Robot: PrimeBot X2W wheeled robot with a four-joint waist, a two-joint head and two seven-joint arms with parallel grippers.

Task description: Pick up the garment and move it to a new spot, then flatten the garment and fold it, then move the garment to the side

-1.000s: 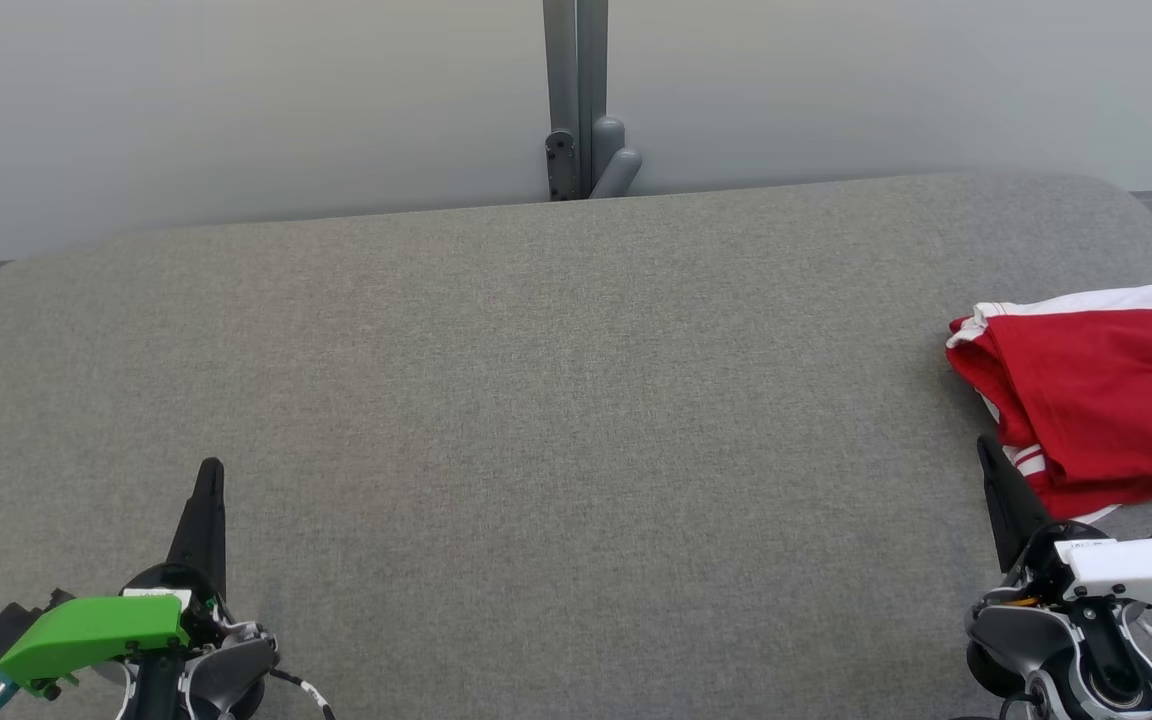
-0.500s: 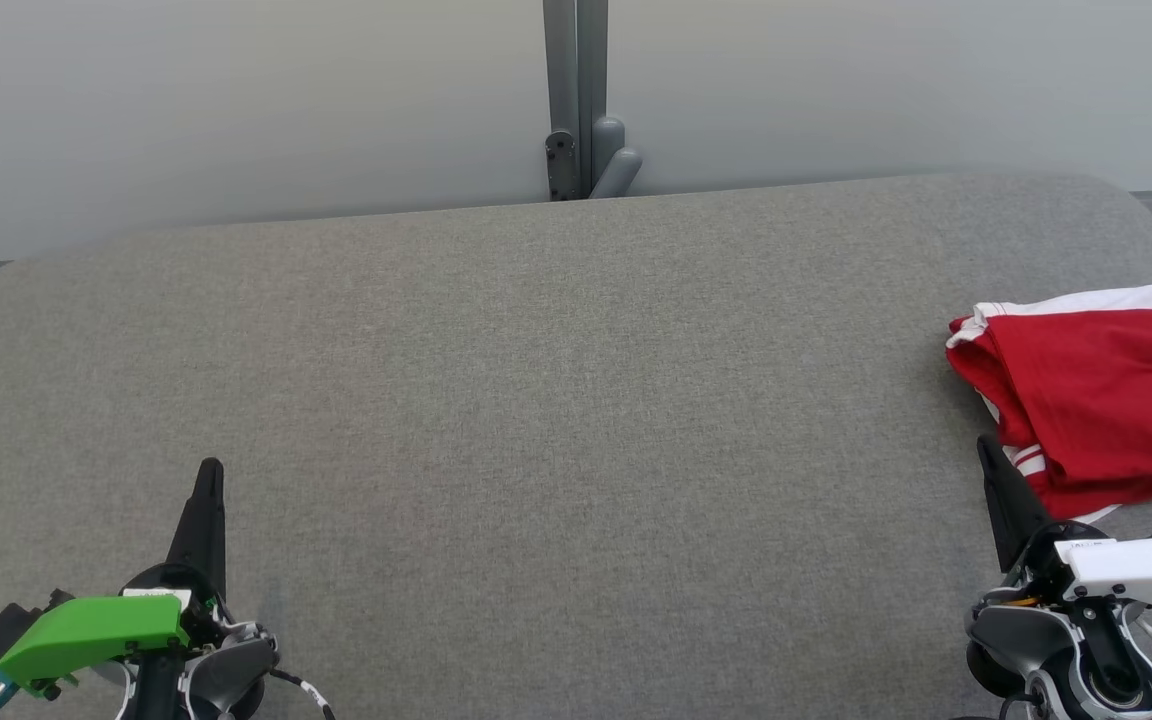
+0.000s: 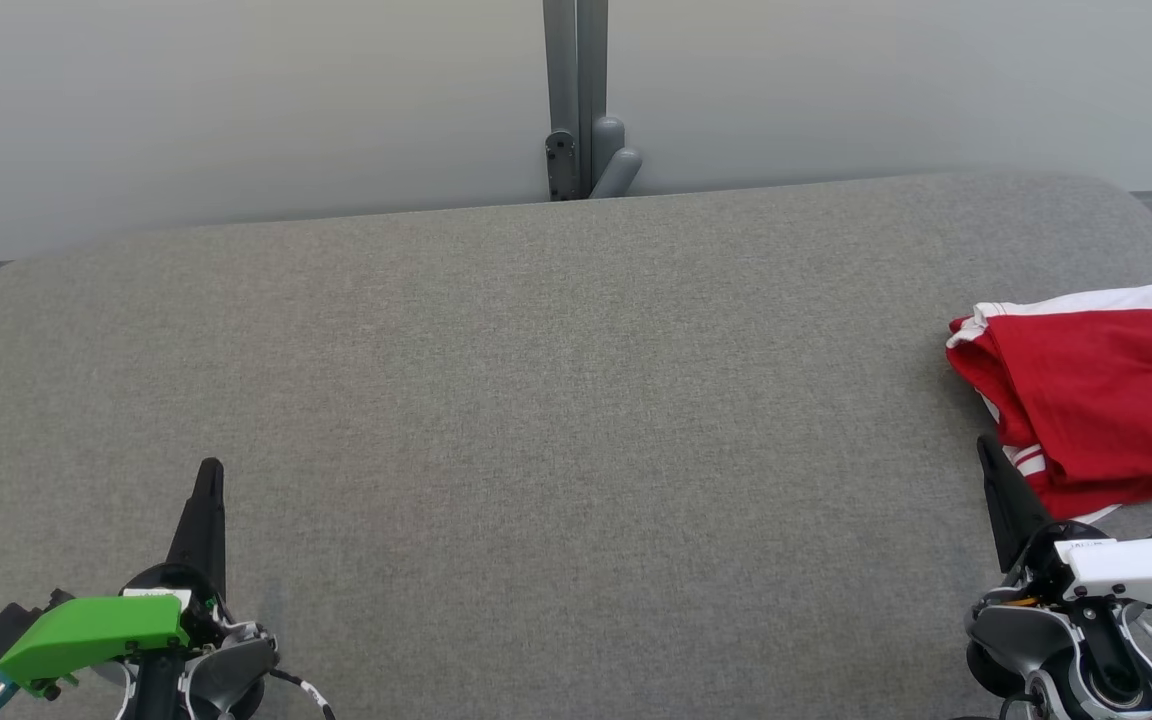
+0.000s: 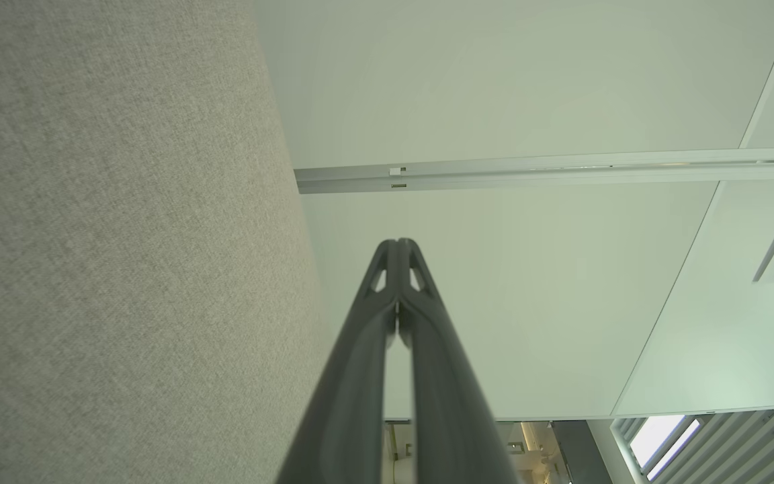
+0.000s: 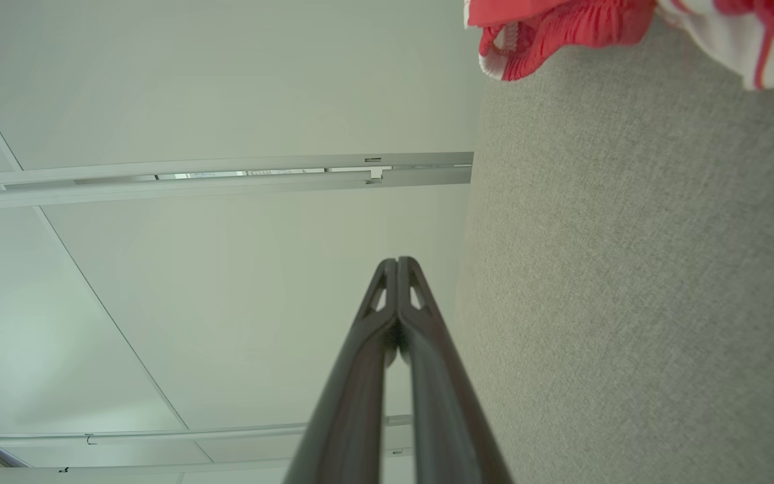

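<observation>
A red garment [image 3: 1096, 400] with white trim lies folded at the right edge of the grey fabric table [image 3: 556, 420]. Its edge also shows at the top of the right wrist view, garment [image 5: 562, 27]. My right gripper [image 3: 986, 447] is shut and empty, its tip just left of the garment's near corner; the same gripper [image 5: 398, 261] shows its fingers pressed together. Far from the garment, at the lower left, my left gripper [image 3: 210, 466] is shut and empty, and in its own wrist view the gripper [image 4: 398, 243] has both fingers touching.
A pale wall with a grey post [image 3: 576, 100] stands behind the table's far edge. The table's rounded corners fall away at far left and far right. The broad middle of the grey surface [image 3: 536, 380] is bare fabric.
</observation>
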